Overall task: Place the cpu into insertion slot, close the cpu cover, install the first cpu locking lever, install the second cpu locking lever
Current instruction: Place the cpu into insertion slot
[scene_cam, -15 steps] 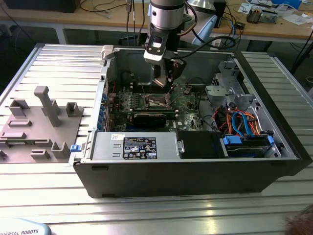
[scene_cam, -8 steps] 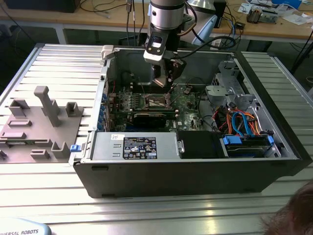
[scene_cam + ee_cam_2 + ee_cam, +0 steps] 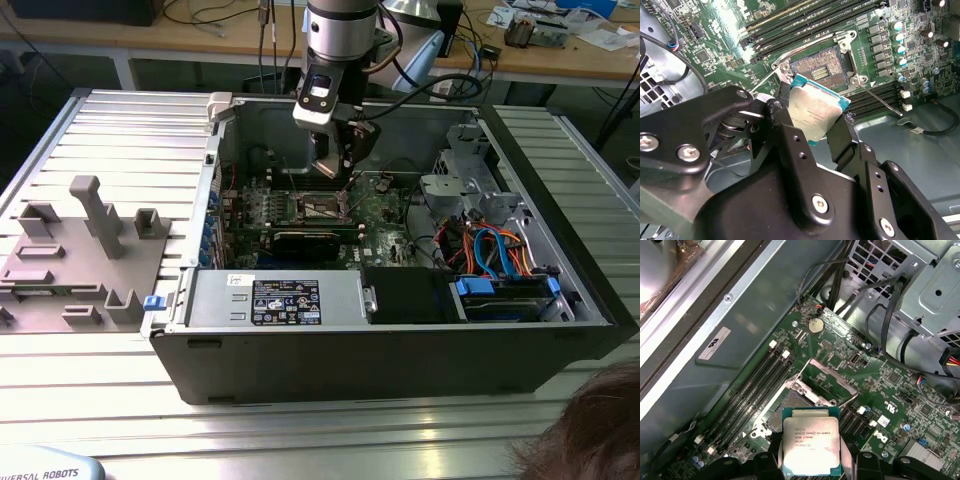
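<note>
The cpu (image 3: 815, 112) should be light, stiff and flat, but I'd treat it as fragile. The metal lid looks slick and the underside is probably delicate, so the only sane hold is by two opposite edges. That's what the fingers (image 3: 785, 122) are doing, closed on its sides. It hangs just over the insertion slot (image 3: 822, 70), not seated, and looks tilted in the second wrist view. The arm (image 3: 340, 40) drops straight down into the open case (image 3: 400, 340) on the desk (image 3: 300, 440), over the middle of the green board (image 3: 385, 205).
</note>
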Motion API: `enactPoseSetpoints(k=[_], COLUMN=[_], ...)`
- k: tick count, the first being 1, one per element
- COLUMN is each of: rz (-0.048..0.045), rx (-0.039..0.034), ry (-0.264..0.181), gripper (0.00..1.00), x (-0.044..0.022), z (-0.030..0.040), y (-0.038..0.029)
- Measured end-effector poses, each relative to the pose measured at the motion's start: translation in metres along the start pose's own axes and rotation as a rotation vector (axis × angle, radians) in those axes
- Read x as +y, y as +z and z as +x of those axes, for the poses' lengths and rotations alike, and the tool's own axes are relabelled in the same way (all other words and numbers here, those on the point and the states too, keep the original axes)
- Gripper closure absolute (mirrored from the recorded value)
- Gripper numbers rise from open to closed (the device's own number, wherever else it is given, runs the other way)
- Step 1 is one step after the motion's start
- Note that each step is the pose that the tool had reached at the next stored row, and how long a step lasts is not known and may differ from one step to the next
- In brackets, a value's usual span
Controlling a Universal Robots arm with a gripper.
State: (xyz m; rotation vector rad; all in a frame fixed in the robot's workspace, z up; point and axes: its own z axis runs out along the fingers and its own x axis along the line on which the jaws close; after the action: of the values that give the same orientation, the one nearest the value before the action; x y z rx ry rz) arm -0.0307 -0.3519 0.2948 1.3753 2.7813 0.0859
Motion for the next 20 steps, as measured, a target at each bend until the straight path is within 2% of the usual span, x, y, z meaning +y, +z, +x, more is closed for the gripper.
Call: enactPoseSetpoints(k=[20], rz=[0.0003], rx=[-0.0015], ry=[0.022], gripper=[0.46], x=[0.0], z=[0.0], y=[0.0004])
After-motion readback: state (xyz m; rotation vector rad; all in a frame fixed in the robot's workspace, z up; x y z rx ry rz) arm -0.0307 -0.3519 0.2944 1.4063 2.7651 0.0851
